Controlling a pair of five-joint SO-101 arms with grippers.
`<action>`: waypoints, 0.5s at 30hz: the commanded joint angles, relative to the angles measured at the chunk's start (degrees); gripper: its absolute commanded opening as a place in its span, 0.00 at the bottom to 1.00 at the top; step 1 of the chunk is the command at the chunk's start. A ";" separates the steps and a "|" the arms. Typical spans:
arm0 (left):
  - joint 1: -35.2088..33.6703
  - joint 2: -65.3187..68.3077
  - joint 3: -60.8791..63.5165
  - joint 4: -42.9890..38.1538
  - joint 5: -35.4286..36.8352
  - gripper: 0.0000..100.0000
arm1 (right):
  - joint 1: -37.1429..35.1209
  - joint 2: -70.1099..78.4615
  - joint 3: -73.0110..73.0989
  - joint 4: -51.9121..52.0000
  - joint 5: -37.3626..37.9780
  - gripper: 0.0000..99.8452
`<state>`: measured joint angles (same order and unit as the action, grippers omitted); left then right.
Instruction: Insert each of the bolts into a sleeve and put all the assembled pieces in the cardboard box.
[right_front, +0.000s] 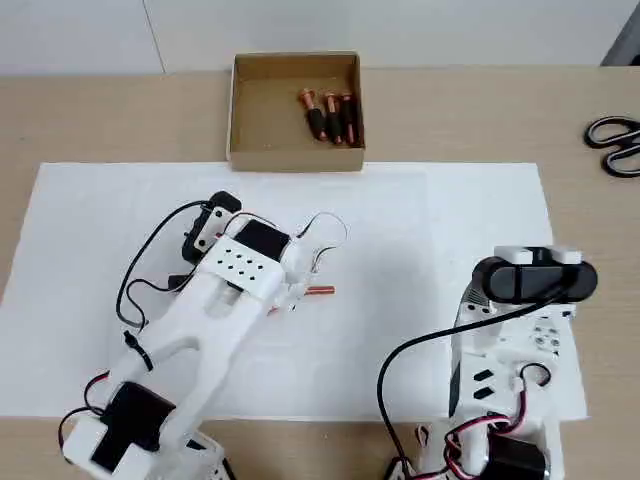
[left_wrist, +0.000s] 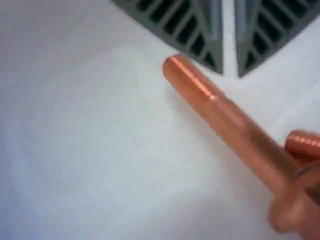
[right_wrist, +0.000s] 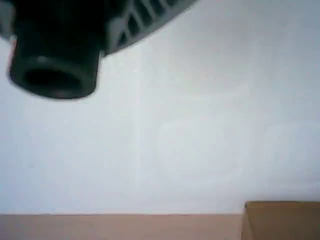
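Observation:
A copper bolt (left_wrist: 225, 117) lies flat on the white sheet (right_front: 420, 230); in the high view the bolt (right_front: 319, 291) sticks out to the right of my left gripper (right_front: 292, 288). That gripper (left_wrist: 229, 50) hangs low over the sheet, its grey ribbed fingertips (left_wrist: 205, 45) almost touching each other just beside the bolt's tip, nothing between them. My right gripper (right_wrist: 75, 40) is shut on a black sleeve (right_wrist: 55, 75), held above the sheet with its open end showing. The cardboard box (right_front: 262, 110) at the back holds three assembled pieces (right_front: 330, 115).
Scissors (right_front: 615, 145) lie on the wooden table at the far right. The right arm (right_front: 530, 285) stands folded at the sheet's front right. A corner of the cardboard box (right_wrist: 282, 220) shows in the right wrist view. Cables trail from the left arm (right_front: 150, 290).

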<state>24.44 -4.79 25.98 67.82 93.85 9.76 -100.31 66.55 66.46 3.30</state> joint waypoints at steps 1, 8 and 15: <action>-0.18 -0.26 -0.13 0.35 -2.99 0.01 | 0.40 0.31 -0.26 0.48 0.53 0.00; -0.53 -0.26 0.84 -2.02 -7.12 0.01 | 0.40 0.31 -0.26 0.48 0.53 0.00; 0.09 -0.26 -0.04 -2.37 -5.45 0.14 | 0.40 0.31 -0.26 0.48 0.53 0.00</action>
<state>24.26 -4.79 27.03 66.42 88.13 9.76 -100.31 66.55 66.64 3.30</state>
